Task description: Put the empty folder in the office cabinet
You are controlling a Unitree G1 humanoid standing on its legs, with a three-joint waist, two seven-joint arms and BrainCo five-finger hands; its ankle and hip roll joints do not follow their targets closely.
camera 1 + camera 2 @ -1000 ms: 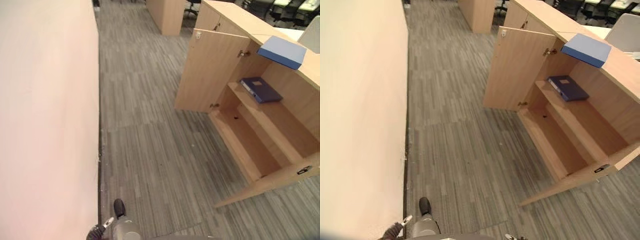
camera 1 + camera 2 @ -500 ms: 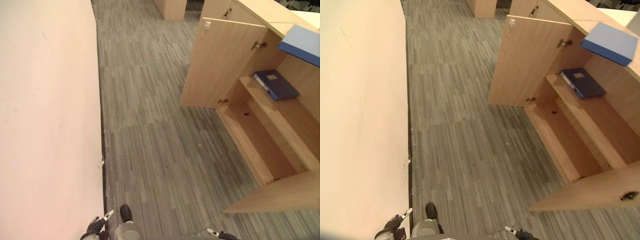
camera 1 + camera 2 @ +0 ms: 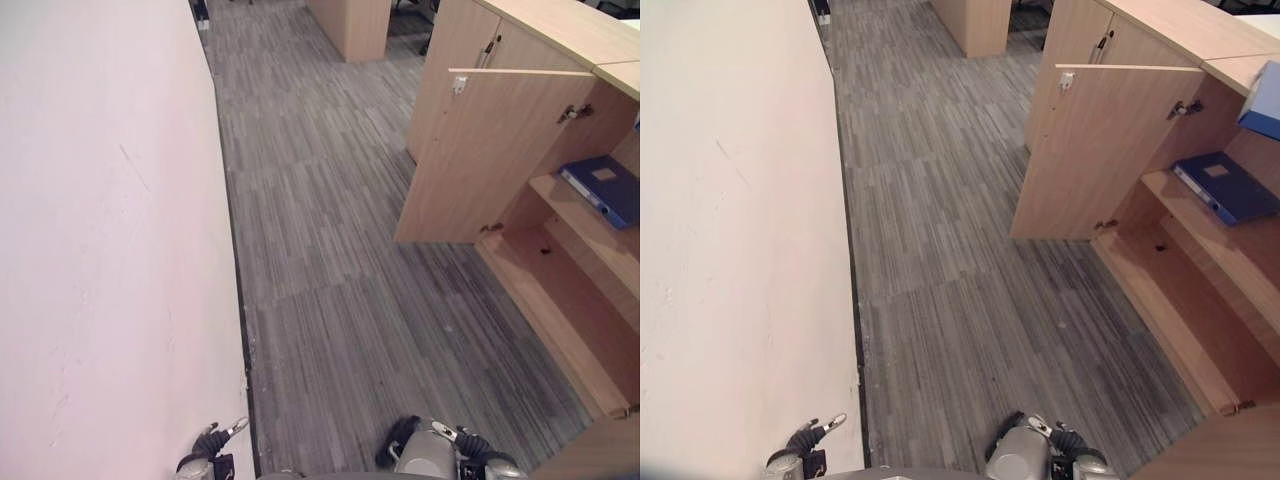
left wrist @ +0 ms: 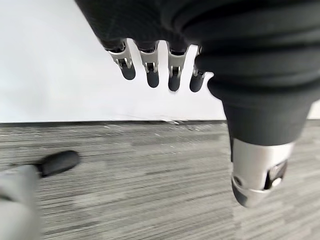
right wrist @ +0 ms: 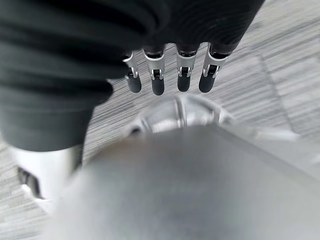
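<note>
My left hand (image 4: 165, 65) and right hand (image 5: 170, 75) hang with fingers slack, holding nothing. One dark blue folder (image 3: 1225, 187) already lies on the shelf of the open office cabinet (image 3: 1110, 150), well ahead of my right hand. A second, lighter folder (image 3: 1265, 100) sits on top, so placing it appears to be left.

no readable text, folder (image 3: 1225, 187) label too small to read

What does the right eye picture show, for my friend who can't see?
An open light-wood office cabinet stands at the right, a dark blue folder lying flat on its shelf. Grey striped carpet runs alongside a pale wall.
</note>
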